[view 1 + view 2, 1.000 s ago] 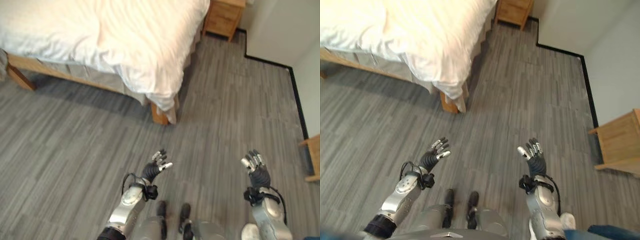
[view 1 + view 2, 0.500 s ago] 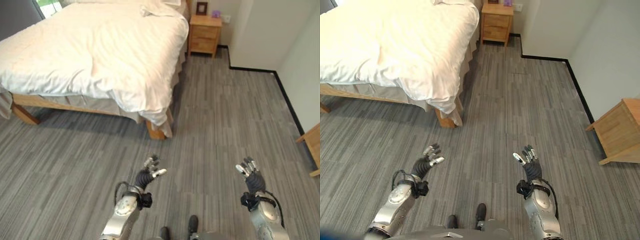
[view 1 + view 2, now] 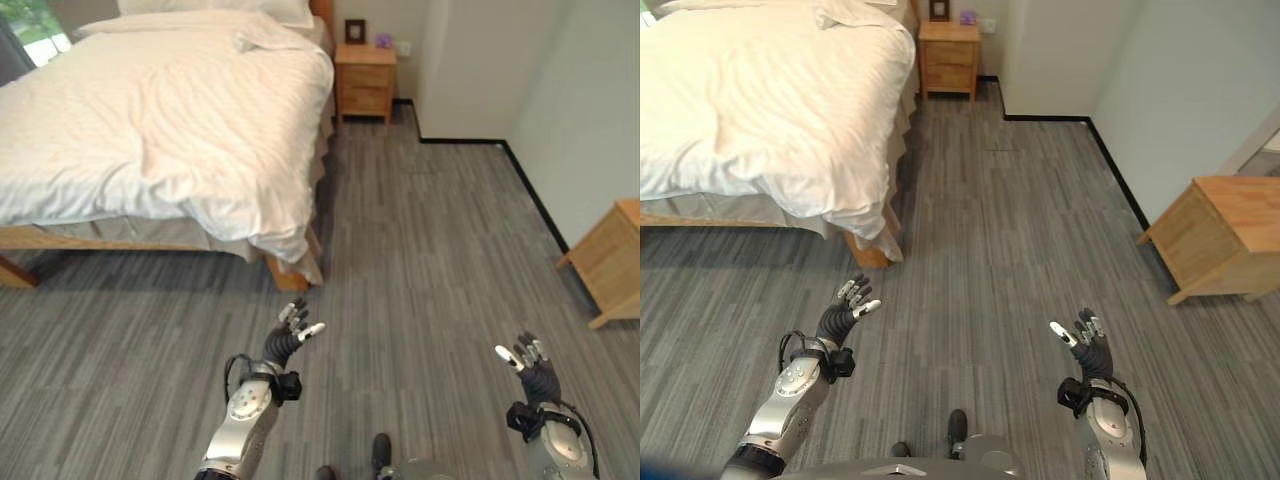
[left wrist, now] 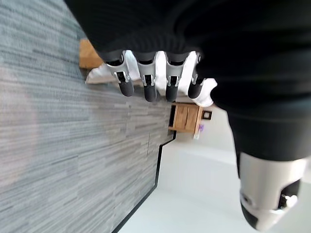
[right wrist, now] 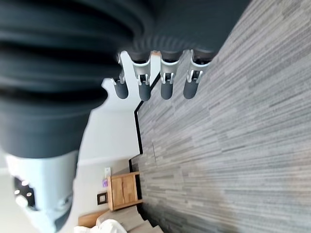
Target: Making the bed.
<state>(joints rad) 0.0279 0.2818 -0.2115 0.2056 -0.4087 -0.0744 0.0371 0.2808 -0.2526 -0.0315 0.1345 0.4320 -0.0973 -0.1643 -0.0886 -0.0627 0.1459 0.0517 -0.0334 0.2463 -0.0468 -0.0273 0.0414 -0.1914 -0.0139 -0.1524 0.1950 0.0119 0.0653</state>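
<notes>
A wooden bed (image 3: 288,278) stands at the upper left, covered by a rumpled white duvet (image 3: 160,120) that hangs over its near corner; white pillows (image 3: 215,8) lie at the head. My left hand (image 3: 288,338) is raised over the grey floor a short way in front of that corner, fingers straight and spread, holding nothing. My right hand (image 3: 533,362) hovers over the floor at the lower right, also open and empty. Both hands are well apart from the bed.
A wooden nightstand (image 3: 366,80) with a small frame and a purple object stands beside the bed head. A second wooden cabinet (image 3: 1215,235) sits by the right wall. White walls with black skirting (image 3: 520,180) bound the grey plank floor (image 3: 420,250).
The camera has tilted up, bringing the whole bed, the pillows and the nightstand into view. Both hands stay open, and the right one now sits lower in the picture.
</notes>
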